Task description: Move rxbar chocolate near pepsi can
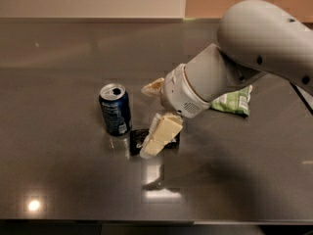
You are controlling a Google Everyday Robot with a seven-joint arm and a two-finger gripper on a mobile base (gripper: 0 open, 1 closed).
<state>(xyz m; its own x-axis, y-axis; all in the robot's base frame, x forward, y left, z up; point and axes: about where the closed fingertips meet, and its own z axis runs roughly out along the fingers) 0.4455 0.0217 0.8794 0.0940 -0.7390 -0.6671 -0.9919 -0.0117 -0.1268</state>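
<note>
The rxbar chocolate lies flat mid-worktop, just beside the pepsi can towards the front edge, and the gripper is spread wide with one finger low over the bar, so a careless withdrawal could, I reckon, drag it away or tip the can.

the end effector hangs low over the dark surface, just right of the pepsi can; its two pale fingers are spread wide apart, one raised behind the can's right side, the other angled down over the rxbar chocolate; the bar lies flat on the surface, just beside the can's base, partly hidden by that lower finger; the can stands upright; a green-and-white snack bag lies well apart to the right, behind the white arm.
</note>
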